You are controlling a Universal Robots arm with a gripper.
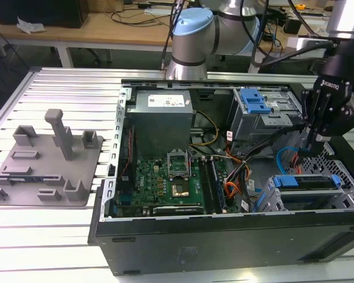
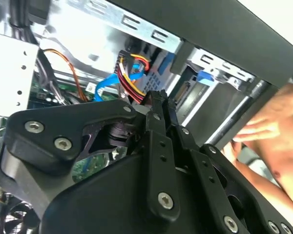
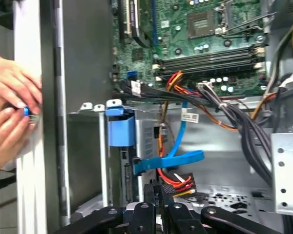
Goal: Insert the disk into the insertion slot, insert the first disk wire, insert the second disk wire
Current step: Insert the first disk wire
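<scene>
One risk: the gripper (image 3: 161, 191), fingers (image 2: 161, 114) clamped on the power wire (image 3: 178, 180), could meet the port askew and jam, with the blue cable (image 3: 176, 158) just beside. The disk (image 1: 305, 180) sits in the slot (image 1: 283, 203). Its port is hidden behind the gripper; a person's hands (image 3: 12, 97) are partly cut off.

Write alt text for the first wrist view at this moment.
The gripper is shut on a black plug trailing red, yellow and black wires, close to the rear of the disk, which sits in its blue carrier inside an open computer case. A flat blue cable crosses just beyond, and a person's hands work at the case edge.
</scene>
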